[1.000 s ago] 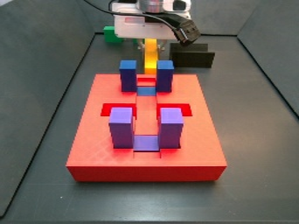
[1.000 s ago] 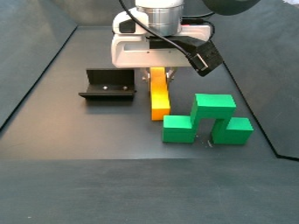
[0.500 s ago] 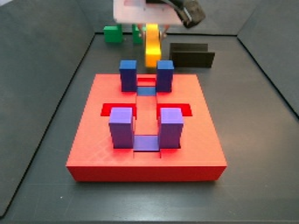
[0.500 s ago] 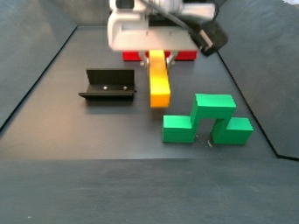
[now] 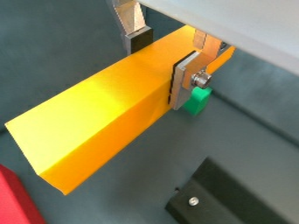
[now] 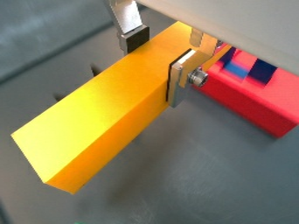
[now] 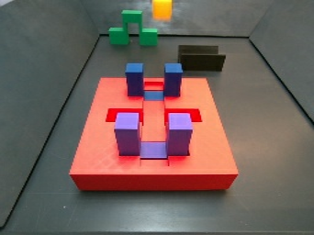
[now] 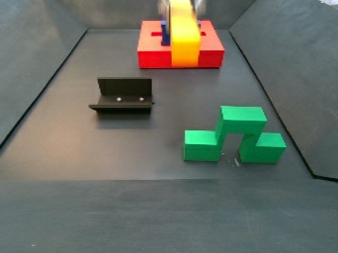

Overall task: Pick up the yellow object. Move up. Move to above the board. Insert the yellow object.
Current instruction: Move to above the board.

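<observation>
In both wrist views my gripper (image 5: pixel 160 52) (image 6: pixel 158 57) is shut on the yellow object (image 5: pixel 105 114) (image 6: pixel 105 118), a long yellow-orange bar, with its pads on the bar's two long sides near the middle. In a side view the bar (image 8: pixel 184 40) hangs high above the floor, and only its lower end (image 7: pixel 161 8) shows in the other. The gripper itself is above the top edge of both side views, but for its fingertips in one. The board (image 7: pixel 153 138) (image 8: pixel 152 54), a red slab with blue-purple posts (image 7: pixel 128 133), lies flat on the floor. Its corner shows in a wrist view (image 6: pixel 251 87).
Green blocks (image 7: pixel 131 32) (image 8: pixel 235 133) (image 5: pixel 198 98) stand on the floor below the gripper. The dark fixture (image 7: pixel 203 58) (image 8: pixel 123 96) (image 5: pixel 233 192) stands beside them. Grey walls close in the floor.
The gripper has risen with the yellow bar, from the floor by the green blocks up to the top edge of both side views.
</observation>
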Motion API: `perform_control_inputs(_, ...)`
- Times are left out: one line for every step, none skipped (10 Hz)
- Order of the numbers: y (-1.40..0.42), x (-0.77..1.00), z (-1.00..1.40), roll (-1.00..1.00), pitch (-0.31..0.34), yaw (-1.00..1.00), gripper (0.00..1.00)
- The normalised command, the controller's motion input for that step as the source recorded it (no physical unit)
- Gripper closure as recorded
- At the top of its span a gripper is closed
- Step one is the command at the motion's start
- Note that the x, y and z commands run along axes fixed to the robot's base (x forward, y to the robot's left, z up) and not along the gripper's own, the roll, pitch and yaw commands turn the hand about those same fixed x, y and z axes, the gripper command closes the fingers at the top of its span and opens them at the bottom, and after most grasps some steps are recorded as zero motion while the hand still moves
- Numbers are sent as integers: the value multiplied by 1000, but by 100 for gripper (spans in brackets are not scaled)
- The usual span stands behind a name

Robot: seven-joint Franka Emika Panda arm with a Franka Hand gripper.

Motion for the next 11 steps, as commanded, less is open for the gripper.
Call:
perform_control_inputs(2,13,1400,49,52,4,100)
perform_control_inputs(0,15,1400,46,56,4,100)
perform_control_inputs(-7,34,815,36,57,7,100)
perform_control_inputs(0,42,479,29,60,5,100)
perform_control_inputs(-3,38,246,22,59,4,100)
perform_control_inputs(-3,26,196,22,54,3,100)
perform_control_inputs(-1400,-113,225,-35,232,-132,100)
perform_control_inputs(-1400,-117,203,-24,211,-118,100)
perform_control_inputs(-1400,-112,209,5,154,-56,100)
perform_control_inputs(-1400,-103,211,-36,120,-23,100)
perform_control_inputs(-1400,-100,226,-10,106,-16,100)
